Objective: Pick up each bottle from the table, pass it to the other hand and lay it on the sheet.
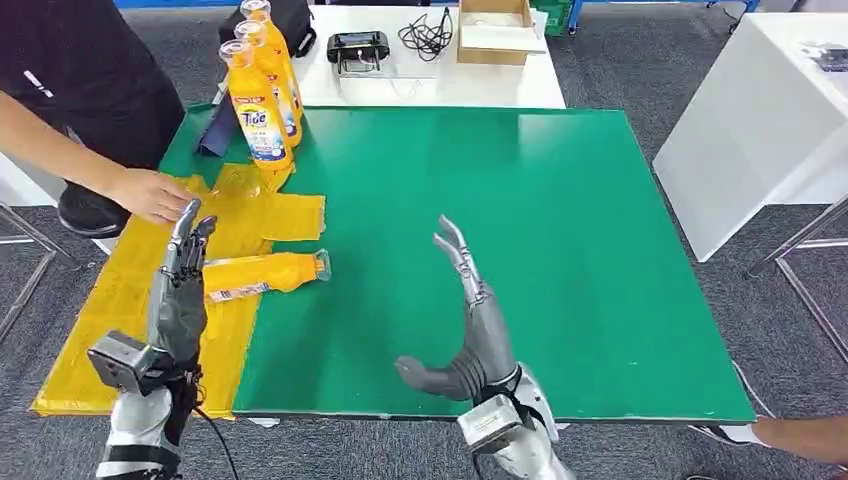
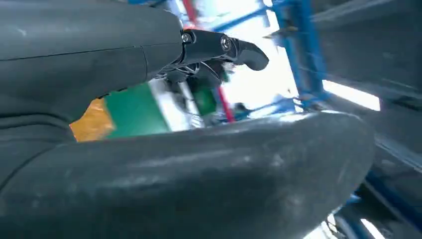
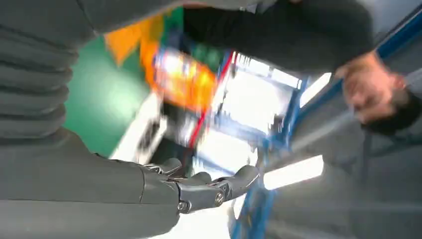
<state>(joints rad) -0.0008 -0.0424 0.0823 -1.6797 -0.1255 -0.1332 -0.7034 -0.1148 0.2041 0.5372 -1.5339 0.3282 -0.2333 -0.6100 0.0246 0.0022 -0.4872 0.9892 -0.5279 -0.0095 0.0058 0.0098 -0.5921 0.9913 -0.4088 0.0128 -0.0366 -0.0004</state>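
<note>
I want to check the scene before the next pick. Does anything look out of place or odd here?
A person's hand reaches onto the yellow sheet, close to the left hand fingers. The sheet is wrinkled near the standing bottles. One bottle lies on the sheet, as intended. The right hand holds nothing.

I see my left hand (image 1: pixel 183 275) raised at the left, fingers straight and close together, pointing forward, holding nothing. My left wrist sits low near the frame's bottom edge. My right hand (image 1: pixel 468 320) is up near the middle, palm turned toward the left, fingers (image 1: pixel 455 245) extended forward, thumb spread out to the side, empty. Both forearms rise from below.
</note>
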